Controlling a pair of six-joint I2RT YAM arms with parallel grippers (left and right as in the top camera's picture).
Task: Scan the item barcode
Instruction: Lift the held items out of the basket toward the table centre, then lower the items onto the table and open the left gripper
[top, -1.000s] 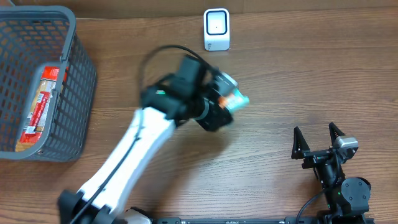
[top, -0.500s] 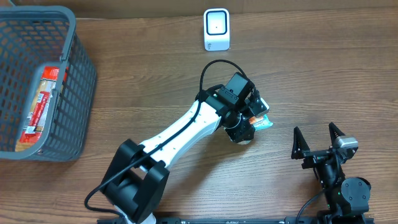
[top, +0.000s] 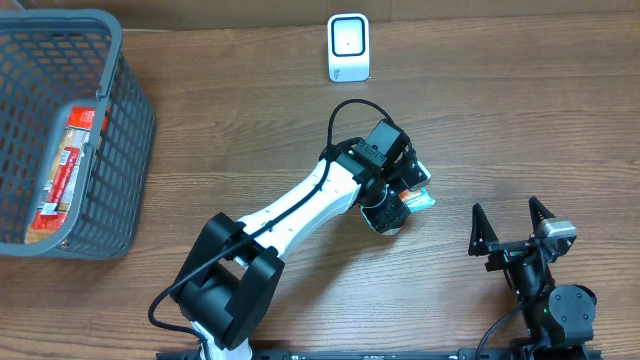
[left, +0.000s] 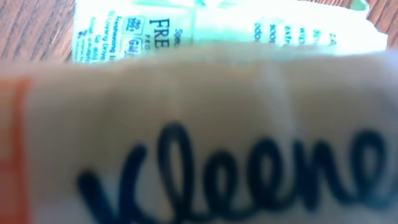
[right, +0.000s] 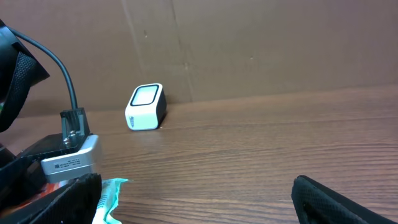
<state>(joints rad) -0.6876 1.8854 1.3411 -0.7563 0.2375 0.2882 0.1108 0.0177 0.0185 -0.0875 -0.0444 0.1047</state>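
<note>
The item is a Kleenex tissue packet (top: 422, 198), white and mint green with some orange, low over the table right of centre. My left gripper (top: 398, 205) is down on it and covers most of it. In the left wrist view the packet (left: 199, 124) fills the frame, so the jaws are hidden and I cannot tell their state. The white barcode scanner (top: 348, 47) stands at the back centre, its window facing forward, also in the right wrist view (right: 145, 106). My right gripper (top: 510, 232) rests open and empty at the front right, the packet's edge (right: 109, 196) beside its left finger.
A grey mesh basket (top: 120, 130) sits at the far left with a red packaged item (top: 65, 170) inside. The left arm (top: 290, 210) stretches diagonally across the middle of the table. A brown cardboard wall (right: 261, 43) runs behind the scanner.
The left arm swung right and down with the packet, staying mid-table, well left of the right gripper. In the last half second it hardly moved. The right arm stayed still.
</note>
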